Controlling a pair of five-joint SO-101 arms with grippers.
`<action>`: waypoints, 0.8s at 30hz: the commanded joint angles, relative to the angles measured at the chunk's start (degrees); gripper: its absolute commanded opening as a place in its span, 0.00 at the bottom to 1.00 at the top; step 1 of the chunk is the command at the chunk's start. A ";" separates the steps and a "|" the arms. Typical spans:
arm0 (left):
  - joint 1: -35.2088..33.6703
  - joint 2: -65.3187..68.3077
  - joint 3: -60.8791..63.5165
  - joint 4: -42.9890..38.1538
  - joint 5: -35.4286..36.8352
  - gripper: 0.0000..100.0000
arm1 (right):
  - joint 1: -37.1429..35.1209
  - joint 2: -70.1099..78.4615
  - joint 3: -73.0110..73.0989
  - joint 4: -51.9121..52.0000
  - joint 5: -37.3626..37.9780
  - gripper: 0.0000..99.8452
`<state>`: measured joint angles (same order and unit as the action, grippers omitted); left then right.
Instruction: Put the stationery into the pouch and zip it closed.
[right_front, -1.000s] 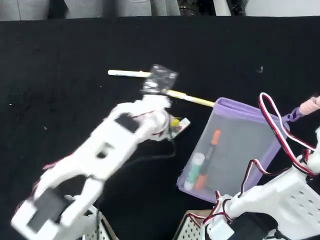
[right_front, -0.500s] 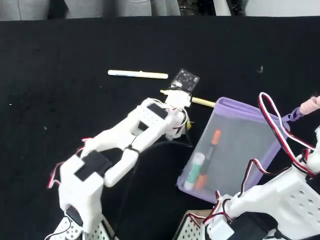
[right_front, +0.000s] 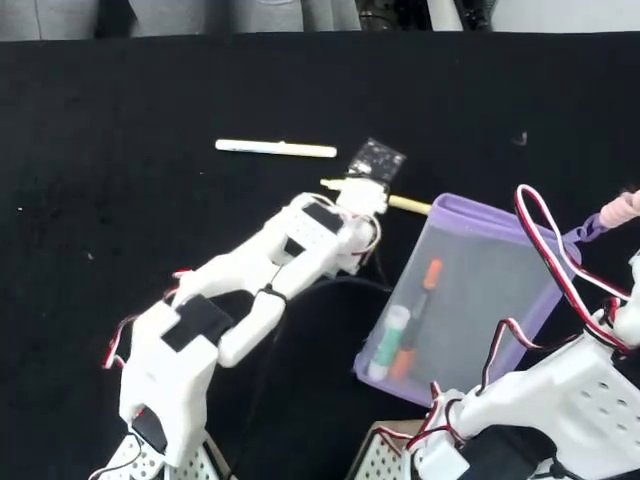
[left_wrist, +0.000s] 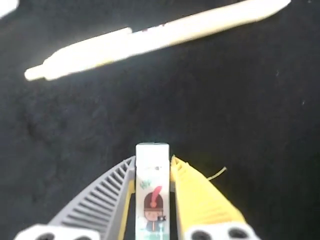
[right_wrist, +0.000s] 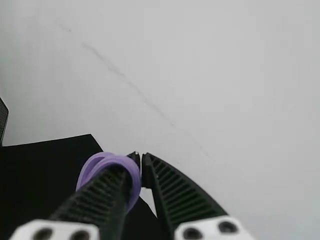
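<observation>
- Pouch (right_front: 480, 270) is lying on the tabletop (right_front: 120, 100), markers (right_front: 428, 280) inside.
- Left gripper (left_wrist: 152, 159) fingers (left_wrist: 197, 200) are clenching an eraser (left_wrist: 152, 195) near a pen (left_wrist: 150, 40).
- Right gripper (right_wrist: 139, 159) fingers (right_wrist: 172, 192) are pinching a purple loop (right_wrist: 100, 167).

right gripper (right_wrist: 140, 158) | fingers (right_wrist: 172, 187) pinching purple loop (right_wrist: 102, 169) | white wall (right_wrist: 200, 75) behind

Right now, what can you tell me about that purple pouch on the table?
The pouch is a flat, rectangular bag with see-through, soft-looking walls and purple trim along its far edge. It lies tilted on the black table. Inside lie an orange pen and a green-and-white tube. A yellow pen on the table reaches its far corner. The right gripper is closed on a purple loop, seemingly the pouch's pull tab.
</observation>
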<state>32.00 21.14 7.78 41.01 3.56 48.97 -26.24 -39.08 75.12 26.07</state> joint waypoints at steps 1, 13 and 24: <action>-0.22 -12.84 -1.89 5.71 -0.35 0.03 | -1.41 -1.10 0.13 -0.35 -0.44 0.01; -1.36 -66.90 15.69 3.08 -0.26 0.03 | -17.32 -1.71 -0.48 2.64 0.00 0.01; 0.92 -109.27 52.53 -37.01 6.07 0.03 | -28.66 -11.38 -0.31 7.56 0.00 0.01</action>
<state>31.12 -76.44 50.51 18.51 4.09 25.85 -34.07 -38.99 81.45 26.07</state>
